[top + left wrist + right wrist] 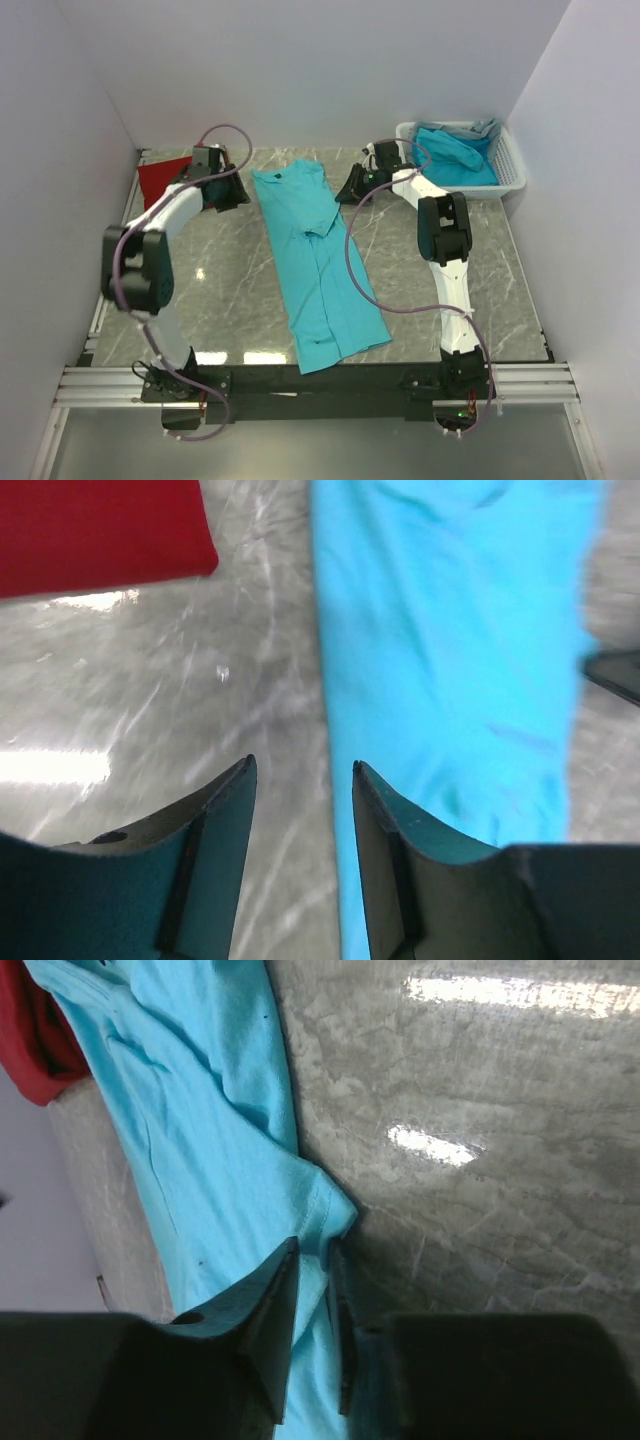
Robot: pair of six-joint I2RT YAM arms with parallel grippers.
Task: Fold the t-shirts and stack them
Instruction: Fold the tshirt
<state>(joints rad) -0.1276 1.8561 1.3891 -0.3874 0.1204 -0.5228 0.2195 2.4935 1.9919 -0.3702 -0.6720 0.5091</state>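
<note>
A turquoise t-shirt [315, 260] lies lengthwise down the middle of the marble table, its sides folded in and its collar at the far end. A folded red t-shirt [160, 180] sits at the far left. My left gripper [237, 196] is open just left of the turquoise shirt's [450, 630] edge, with only table between its fingers. The red shirt [100, 530] lies ahead of it to the left. My right gripper [348, 192] is at the shirt's right side. In the right wrist view its jaws [313, 1243] stand narrowly apart around the sleeve corner [335, 1215].
A white slatted basket [510, 165] at the far right corner holds more turquoise cloth [455, 158]. White walls close in the table on the left, back and right. Both arm bases sit on the rail at the near edge.
</note>
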